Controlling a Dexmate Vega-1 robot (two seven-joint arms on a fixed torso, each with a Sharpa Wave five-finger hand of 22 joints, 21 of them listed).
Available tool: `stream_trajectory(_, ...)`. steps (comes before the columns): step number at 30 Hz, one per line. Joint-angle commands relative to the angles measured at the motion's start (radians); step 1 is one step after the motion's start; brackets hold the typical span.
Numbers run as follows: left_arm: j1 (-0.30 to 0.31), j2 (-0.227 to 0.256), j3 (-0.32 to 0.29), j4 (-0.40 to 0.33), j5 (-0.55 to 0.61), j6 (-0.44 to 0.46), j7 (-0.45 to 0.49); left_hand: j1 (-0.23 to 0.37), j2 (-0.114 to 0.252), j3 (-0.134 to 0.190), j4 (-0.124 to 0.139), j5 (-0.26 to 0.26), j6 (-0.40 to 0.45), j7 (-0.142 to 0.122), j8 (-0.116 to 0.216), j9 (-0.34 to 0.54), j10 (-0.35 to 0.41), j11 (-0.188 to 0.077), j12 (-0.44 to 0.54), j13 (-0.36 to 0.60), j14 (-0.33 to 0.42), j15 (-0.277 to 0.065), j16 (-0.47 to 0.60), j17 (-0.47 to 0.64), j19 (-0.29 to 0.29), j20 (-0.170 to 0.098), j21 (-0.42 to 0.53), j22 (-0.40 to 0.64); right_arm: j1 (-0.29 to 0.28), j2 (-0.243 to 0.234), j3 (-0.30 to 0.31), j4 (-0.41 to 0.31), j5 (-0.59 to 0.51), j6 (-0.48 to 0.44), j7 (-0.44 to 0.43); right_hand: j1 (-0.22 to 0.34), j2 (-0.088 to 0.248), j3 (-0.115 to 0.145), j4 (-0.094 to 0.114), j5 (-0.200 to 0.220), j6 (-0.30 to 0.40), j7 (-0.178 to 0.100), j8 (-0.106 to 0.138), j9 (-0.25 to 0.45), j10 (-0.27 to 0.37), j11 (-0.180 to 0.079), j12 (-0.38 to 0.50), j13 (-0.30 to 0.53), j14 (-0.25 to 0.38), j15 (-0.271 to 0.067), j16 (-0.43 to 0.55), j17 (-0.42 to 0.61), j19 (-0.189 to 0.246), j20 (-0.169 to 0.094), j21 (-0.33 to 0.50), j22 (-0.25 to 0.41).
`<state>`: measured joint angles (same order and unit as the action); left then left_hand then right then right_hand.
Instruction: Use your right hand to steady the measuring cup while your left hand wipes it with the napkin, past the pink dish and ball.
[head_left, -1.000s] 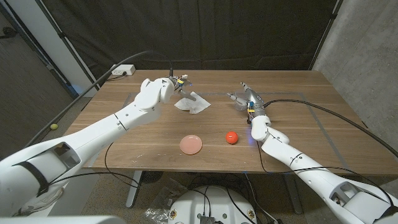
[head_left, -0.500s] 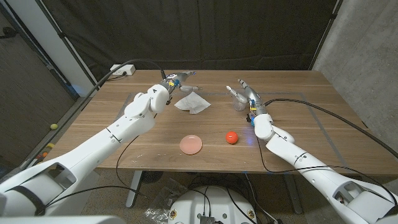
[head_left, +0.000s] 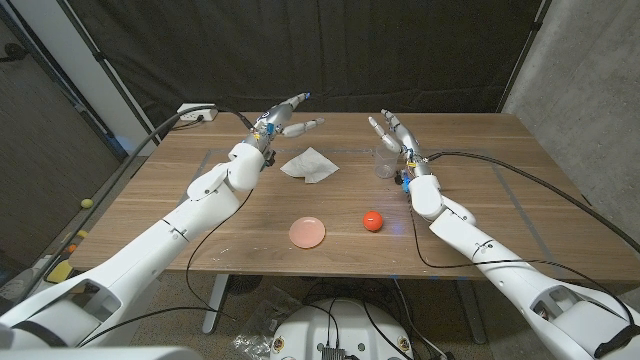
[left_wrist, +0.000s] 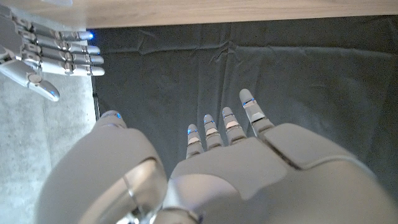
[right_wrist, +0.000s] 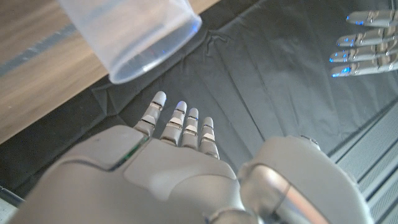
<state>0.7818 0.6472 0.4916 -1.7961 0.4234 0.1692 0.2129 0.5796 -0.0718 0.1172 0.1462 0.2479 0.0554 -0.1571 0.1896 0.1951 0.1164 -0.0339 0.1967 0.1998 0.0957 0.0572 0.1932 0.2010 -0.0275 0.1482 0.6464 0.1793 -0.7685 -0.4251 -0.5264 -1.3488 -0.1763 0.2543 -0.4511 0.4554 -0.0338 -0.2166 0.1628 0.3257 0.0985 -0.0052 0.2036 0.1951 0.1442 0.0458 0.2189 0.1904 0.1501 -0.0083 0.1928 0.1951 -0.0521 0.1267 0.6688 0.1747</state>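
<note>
The measuring cup stands upright on the table toward its far side, with nothing holding it; the right hand has lifted off it within the last second and now hangs just above and behind it, fingers spread and empty; the napkin lies crumpled on the table left of the cup, let go by the left hand, which has risen away, fingers apart, holding nothing; the pink dish and ball sit nearer the robot, untouched; with both hands withdrawn, the wiping looks finished or broken off.
</note>
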Motion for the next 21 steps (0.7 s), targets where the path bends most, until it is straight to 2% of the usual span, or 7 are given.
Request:
stream_trajectory(1, 0.040, -0.018, -0.074, 0.075, -0.179, -0.224, 0.106, 0.000, 0.008, -0.006, 0.001, 0.005, 0.006, -0.006, 0.007, 0.003, 0.007, 0.000, 0.010, 0.000, 0.005, -0.006, 0.005, 0.002, -0.008, 0.000, -0.008, 0.003, 0.019, 0.020, 0.039, 0.026, 0.032, 0.094, -0.020, -0.008, 0.002, -0.005, -0.004, 0.005, 0.014, -0.003, 0.006, 0.002, 0.014, 0.002, 0.010, 0.003, -0.001, -0.003, 0.000, 0.000, 0.016, 0.004, 0.003, 0.003)
stream_trajectory(6, 0.041, -0.017, -0.091, 0.107, -0.223, -0.289, 0.105, -0.002, 0.009, -0.008, 0.000, 0.006, 0.007, -0.004, 0.007, 0.003, 0.004, 0.001, 0.009, 0.000, 0.005, -0.006, 0.005, 0.001, -0.011, 0.000, -0.011, 0.003, 0.030, 0.026, 0.056, 0.042, 0.051, 0.127, -0.017, -0.008, 0.007, -0.007, -0.010, 0.009, 0.024, -0.001, 0.007, 0.002, 0.028, 0.002, 0.015, 0.002, 0.006, -0.009, 0.002, -0.004, 0.045, -0.012, 0.006, 0.003)
stream_trajectory(10, 0.044, -0.012, -0.103, 0.130, -0.256, -0.334, 0.095, -0.003, 0.010, -0.009, 0.000, 0.007, 0.007, -0.003, 0.008, 0.002, -0.001, 0.001, 0.007, 0.000, 0.004, -0.008, 0.005, 0.001, -0.014, -0.002, -0.014, 0.004, 0.039, 0.036, 0.075, 0.054, 0.071, 0.139, -0.014, -0.008, 0.008, -0.009, -0.013, 0.011, 0.031, 0.000, 0.009, 0.001, 0.037, 0.003, 0.017, 0.002, 0.016, -0.011, 0.006, -0.006, 0.061, -0.013, 0.007, 0.003)
stream_trajectory(14, 0.037, 0.003, -0.109, 0.181, -0.292, -0.395, 0.067, -0.005, 0.011, -0.011, 0.000, 0.008, 0.011, 0.000, 0.009, 0.002, -0.001, 0.001, 0.008, -0.001, 0.004, -0.008, 0.006, 0.001, -0.016, -0.002, -0.016, 0.004, 0.049, 0.034, 0.082, 0.049, 0.043, 0.109, -0.030, -0.010, 0.010, -0.012, -0.015, 0.014, 0.040, 0.000, 0.010, 0.001, 0.051, 0.006, 0.021, 0.002, 0.031, -0.017, 0.010, -0.007, 0.078, -0.009, 0.007, 0.003)
stream_trajectory(17, 0.029, 0.010, -0.112, 0.226, -0.320, -0.438, 0.045, -0.006, 0.011, -0.011, 0.000, 0.008, 0.012, 0.001, 0.009, 0.001, -0.001, 0.003, 0.008, -0.001, 0.004, -0.008, 0.006, 0.000, -0.015, -0.003, -0.016, 0.004, 0.042, 0.037, 0.087, 0.016, 0.021, 0.057, -0.053, -0.011, 0.011, -0.013, -0.016, 0.014, 0.041, 0.000, 0.010, 0.001, 0.052, 0.004, 0.021, 0.002, 0.034, -0.019, 0.011, -0.008, 0.083, -0.009, 0.007, 0.003)
stream_trajectory(21, 0.007, 0.025, -0.109, 0.303, -0.355, -0.506, 0.004, -0.007, 0.012, -0.012, -0.001, 0.009, 0.012, 0.002, 0.009, 0.001, -0.001, 0.004, 0.008, -0.001, 0.004, -0.009, 0.006, 0.000, -0.015, -0.004, -0.017, 0.004, 0.008, 0.031, 0.089, -0.075, -0.020, -0.037, -0.087, -0.011, 0.012, -0.014, -0.017, 0.015, 0.045, -0.001, 0.011, 0.001, 0.056, 0.001, 0.022, 0.002, 0.038, -0.022, 0.011, -0.008, 0.085, -0.010, 0.005, 0.003)
